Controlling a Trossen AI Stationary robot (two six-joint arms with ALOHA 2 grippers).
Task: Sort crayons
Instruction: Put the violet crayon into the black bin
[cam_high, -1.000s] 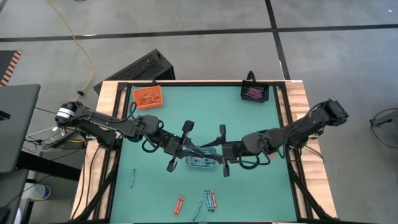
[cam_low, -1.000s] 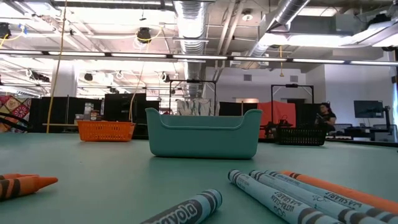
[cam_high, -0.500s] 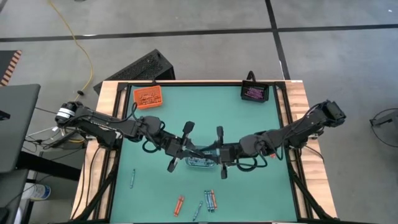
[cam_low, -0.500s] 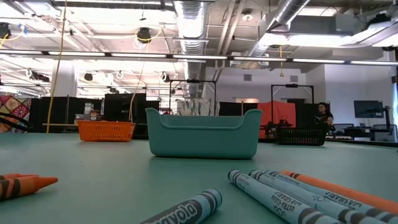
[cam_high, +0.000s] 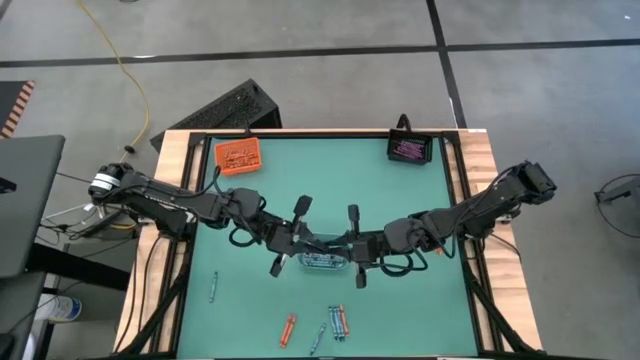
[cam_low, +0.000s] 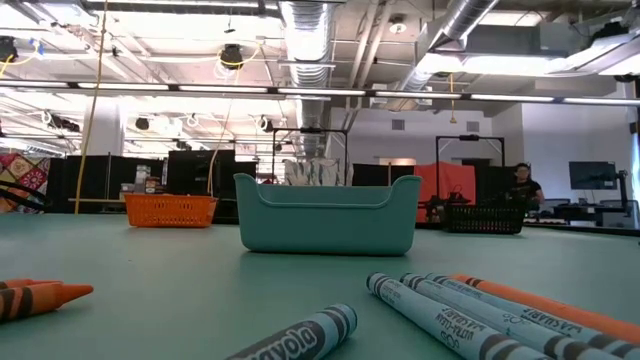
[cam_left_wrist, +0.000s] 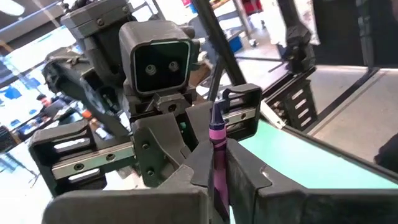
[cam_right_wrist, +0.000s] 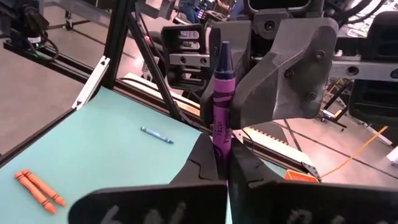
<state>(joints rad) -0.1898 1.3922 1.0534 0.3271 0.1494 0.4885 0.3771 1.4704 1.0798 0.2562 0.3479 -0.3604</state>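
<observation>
A purple crayon (cam_right_wrist: 222, 99) is held upright in mid-air above the middle of the bench (cam_high: 400, 200), over the teal tray (cam_high: 325, 261). In both wrist views it is seen pinched at once by two sets of jaws: the left gripper (cam_high: 322, 244) is closed on one end and the right gripper (cam_high: 343, 247) is closed on the other, so a hand-over between the arms is judged to be under way. Which arm is meant to keep it cannot be told.

Some sorting appears to be done. Blue-grey crayons are seen lying inside the teal tray, orange-red ones in the orange tray (cam_high: 238, 155) at the far left corner, and purple-pink ones in the black tray (cam_high: 410, 149) at the far right corner. The purple crayon is judged to belong in the black tray.

Work is still left. A small cluster of loose crayons (cam_high: 338, 321), blue-grey and orange-red, lies near the front edge; in the low view these are seen as blue-grey crayons (cam_low: 440, 310) side by side with an orange one beside them. Two orange-red crayons lie just to the left of the cluster, and a single blue-grey crayon (cam_high: 215, 287) lies well apart near the left edge. The task is judged to be past its middle but not finished.
</observation>
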